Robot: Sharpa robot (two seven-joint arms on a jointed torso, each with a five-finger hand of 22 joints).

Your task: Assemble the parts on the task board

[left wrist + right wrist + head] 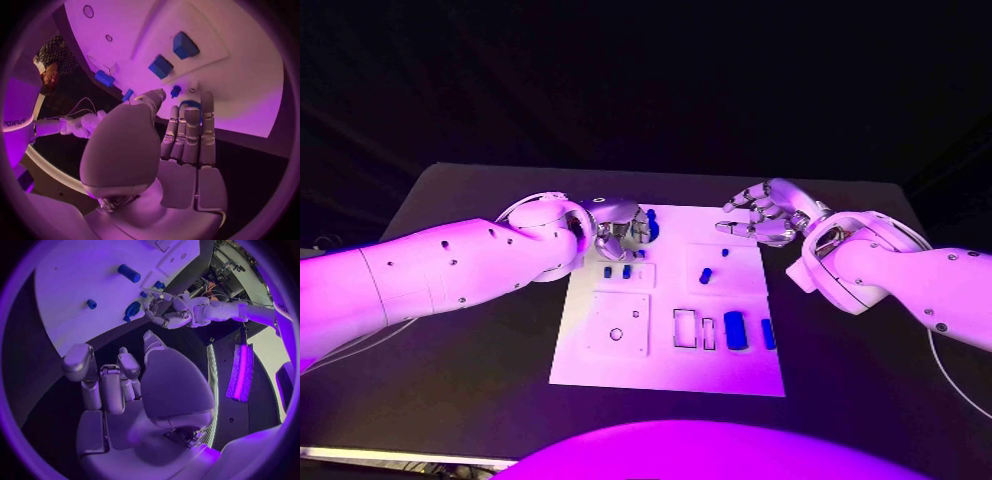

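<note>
Both hands are held at the far end of the task board (733, 375). At the far left corner, the left hand (620, 228) is lowered with its fingers (187, 132) laid close together over a blue round part (190, 105); whether that part is pinched or merely touched cannot be told. The right hand (764, 215) is kept just beyond the far right corner, fingers loosely curled and apart, with nothing held in it.

Little of the assembly is judged to be finished. Two small blue parts (617, 270) are seen standing in the left middle panel, and a tilted blue part (707, 275) and a smaller one are on the panel beside it. Nearer the robot, a thick blue block (736, 330) and a thin blue bar (769, 333) lie beside an open rectangular slot (685, 328), apparently not yet seated. A plate with small round holes (620, 325) is left unfilled.
</note>
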